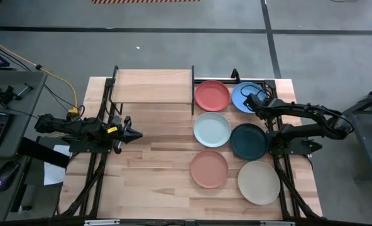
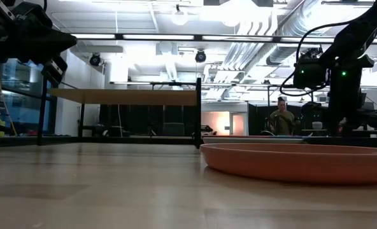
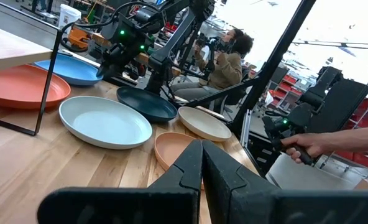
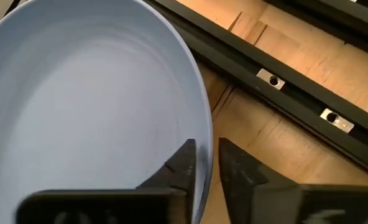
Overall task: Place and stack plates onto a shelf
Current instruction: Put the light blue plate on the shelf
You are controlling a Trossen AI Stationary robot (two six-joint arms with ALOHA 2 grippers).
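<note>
Six plates lie flat on the table's right half: red (image 1: pixel 212 95), sky blue (image 1: pixel 242 94), mint-white (image 1: pixel 212 129), dark teal (image 1: pixel 249 140), salmon-orange (image 1: pixel 208 169) and cream (image 1: pixel 259 182). The light-wood shelf (image 1: pixel 151 86) stands on its black frame at the far edge, with nothing on it. My right gripper (image 1: pixel 254 100) is at the sky blue plate's right rim, slightly open around it. My left gripper (image 1: pixel 134 133) is shut and hovers over bare wood left of the plates, in front of the shelf. My right gripper (image 4: pixel 207 165) straddles the sky blue plate's rim (image 4: pixel 204 134) on the plate's right side. One finger (image 4: pixel 183 163) is inside the dish and the other outside. The fingers come from above, pointing down. The plate (image 4: pixel 91 93) still lies flat on the table.
Black frame rails (image 4: pixel 283 68) run just beyond the sky blue plate at the table's far right corner. The red plate (image 3: pixel 19 84) lies right beside the shelf's leg. Bare wood stretches in front of the shelf. People sit beyond the table (image 3: pixel 234 56).
</note>
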